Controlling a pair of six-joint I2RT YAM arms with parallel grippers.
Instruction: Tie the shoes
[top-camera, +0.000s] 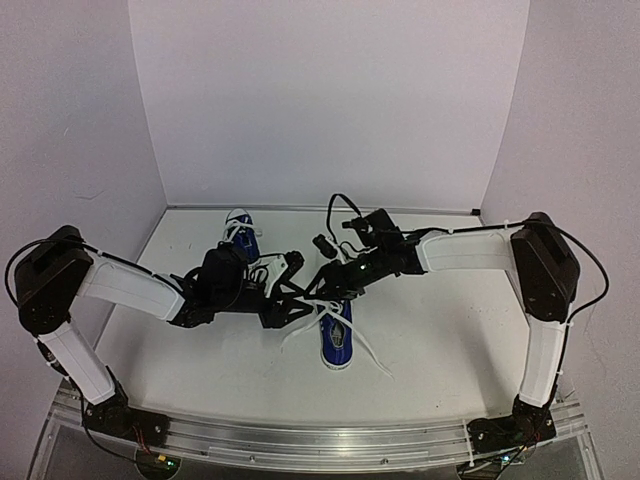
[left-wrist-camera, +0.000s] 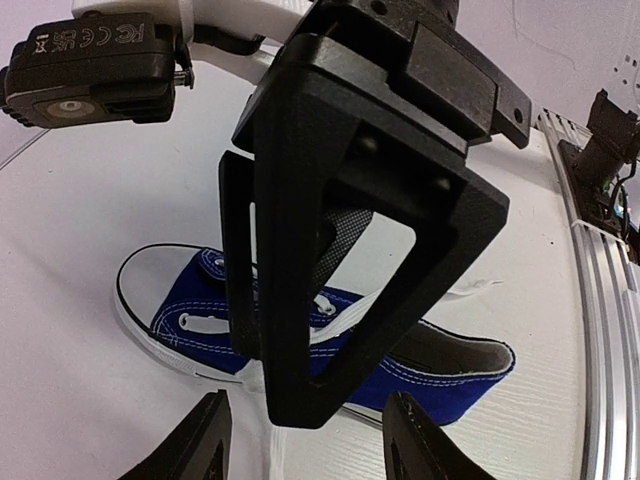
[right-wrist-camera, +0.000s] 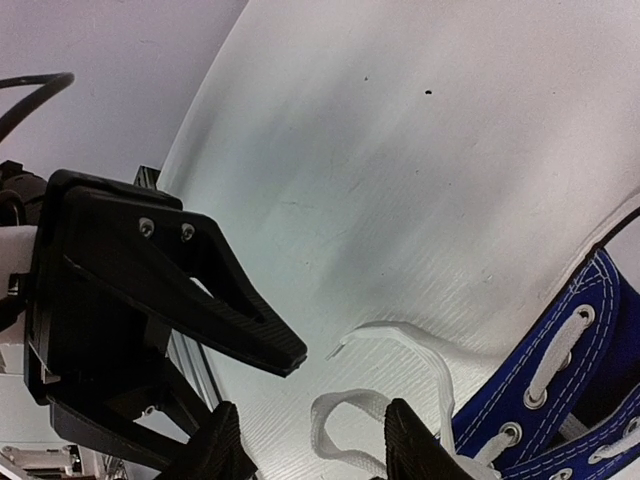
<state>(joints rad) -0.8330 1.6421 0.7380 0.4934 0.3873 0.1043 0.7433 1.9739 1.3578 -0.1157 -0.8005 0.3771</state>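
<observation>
With the left gripper (left-wrist-camera: 312, 440): hangs about half open, grips nothing, sits directly above the near shoe (left-wrist-camera: 180, 300) at mid-table. With the right gripper (right-wrist-camera: 316, 440): gapes likewise, straddles a loose lace (right-wrist-camera: 350, 401) loop without clamping it, just beside that shoe's eyelets. Far shoe (top-camera: 241, 236) well behind.

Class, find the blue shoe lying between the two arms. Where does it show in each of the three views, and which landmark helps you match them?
Top external: near shoe at centre, just below where the arms meet.
Left wrist: near shoe at lower middle, toe to the left.
Right wrist: near shoe in the bottom right corner, only its laced edge showing.
Shared landmark: its white laces.
</observation>
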